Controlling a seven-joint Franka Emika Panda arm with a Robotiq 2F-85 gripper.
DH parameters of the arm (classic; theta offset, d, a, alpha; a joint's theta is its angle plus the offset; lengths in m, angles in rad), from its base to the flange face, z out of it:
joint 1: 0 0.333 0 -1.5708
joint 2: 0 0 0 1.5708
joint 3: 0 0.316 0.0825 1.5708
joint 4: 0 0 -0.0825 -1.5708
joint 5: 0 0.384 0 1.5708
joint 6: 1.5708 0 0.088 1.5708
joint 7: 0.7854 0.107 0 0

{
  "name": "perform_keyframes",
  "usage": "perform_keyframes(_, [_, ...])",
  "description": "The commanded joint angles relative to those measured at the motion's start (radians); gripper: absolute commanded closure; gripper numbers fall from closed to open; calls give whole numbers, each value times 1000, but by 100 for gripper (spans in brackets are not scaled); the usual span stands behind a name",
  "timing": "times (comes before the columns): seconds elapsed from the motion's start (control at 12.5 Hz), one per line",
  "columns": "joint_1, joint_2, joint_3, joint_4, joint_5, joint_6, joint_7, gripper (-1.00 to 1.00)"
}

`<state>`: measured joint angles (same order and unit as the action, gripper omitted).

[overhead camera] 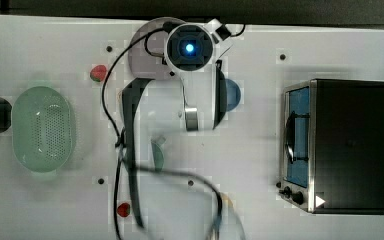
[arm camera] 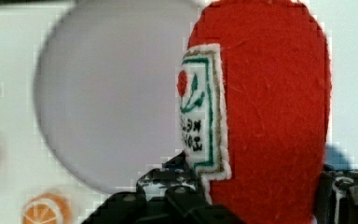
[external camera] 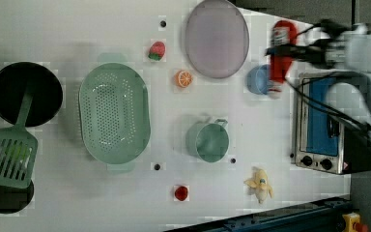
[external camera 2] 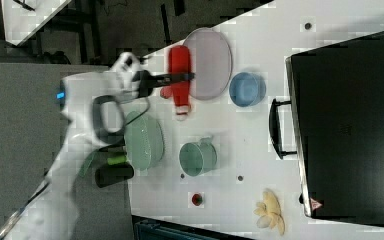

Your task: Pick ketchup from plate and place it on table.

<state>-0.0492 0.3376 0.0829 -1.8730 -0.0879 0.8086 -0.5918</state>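
Red felt fills the wrist view: the ketchup (arm camera: 270,116), its white label patch facing the plate (arm camera: 107,102), sits clamped between the dark fingers (arm camera: 177,196) of the claw (arm camera: 261,200), whose jaws stand partly apart with the bottle's body between them. Seen in the left view, the ketchup (external camera: 282,55) hangs lifted off the plate (external camera: 216,38), at the left view's right of it, above the bench (external camera: 125,203). Its long axis runs up and down in the left view, white end toward the bottom, rounded red end toward the top; the claw (external camera: 282,50) crosses it sideways near the label. The right view gives the same lie: the ketchup (external camera 2: 179,80) runs lengthwise with its white end toward the lower edge, overlapping the plate's (external camera 2: 210,62) rim, though whether it hangs over that rim or just beside it is hard to judge.

Just by the white end is a small blue dish (external camera: 257,79). An orange slice (external camera: 184,78) and a strawberry (external camera: 157,50) lie near the plate's other side. Further off are a green mug (external camera: 207,140), a perforated green basket (external camera: 114,113), a second strawberry (external camera: 181,192), a peeled banana (external camera: 260,184) and a toaster oven (external camera: 321,125). From the top view, the arm's own bulk (overhead camera: 190,47) covers the bottle and much of the plate (overhead camera: 142,47)
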Motion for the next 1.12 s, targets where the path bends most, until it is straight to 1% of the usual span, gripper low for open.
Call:
perform_keyframes(0.08, [-13,-121,8,-70,-1,-86,9,-23])
perform_keyframes(0.32, [-23,-224,-4,-206,1,-117,9,-23])
perform_keyframes(0.56, [-35,-259,-25,-315,25,-116,35,-23])
perform_keyframes(0.8, [-42,-241,-46,-381,64,-112,126,-23])
perform_keyframes(1.12, [-43,-155,-54,-402,64,-29,130,-23])
